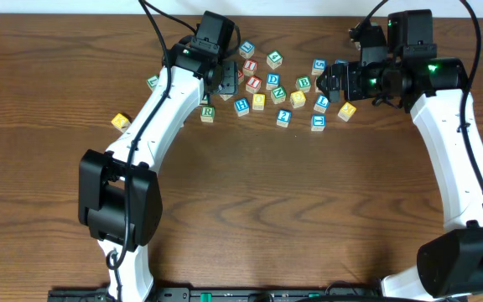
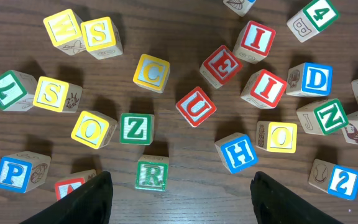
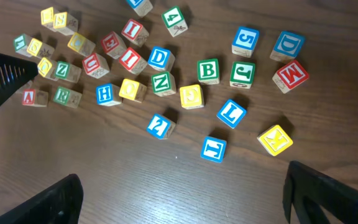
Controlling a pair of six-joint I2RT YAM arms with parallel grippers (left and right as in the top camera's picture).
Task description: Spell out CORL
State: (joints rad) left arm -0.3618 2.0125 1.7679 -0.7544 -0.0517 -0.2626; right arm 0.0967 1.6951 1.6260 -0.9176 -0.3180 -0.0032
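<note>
we hold the left gripper [image 2: 180,193] with its jaws apart and empty, the white-faced wooden cube with the green r [image 2: 151,174] just ahead between them, likely lined up for a pick. the yellow wooden c cube [image 2: 151,73] and yellow wooden o cube [image 2: 94,129] lie loose nearby. the right gripper [image 3: 188,199] hangs wide open, holding nothing, near the white-faced wooden cube with the blue l [image 3: 232,113], so we judge no letter is set in line yet.

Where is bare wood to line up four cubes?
The widest free patch is the bare table on the near side of the pile, bordered by the left arm, the right arm and the blue 2 cube. A smaller one lies left of the lone yellow cube. The band from the green R cube to the yellow K cube is crowded.
</note>
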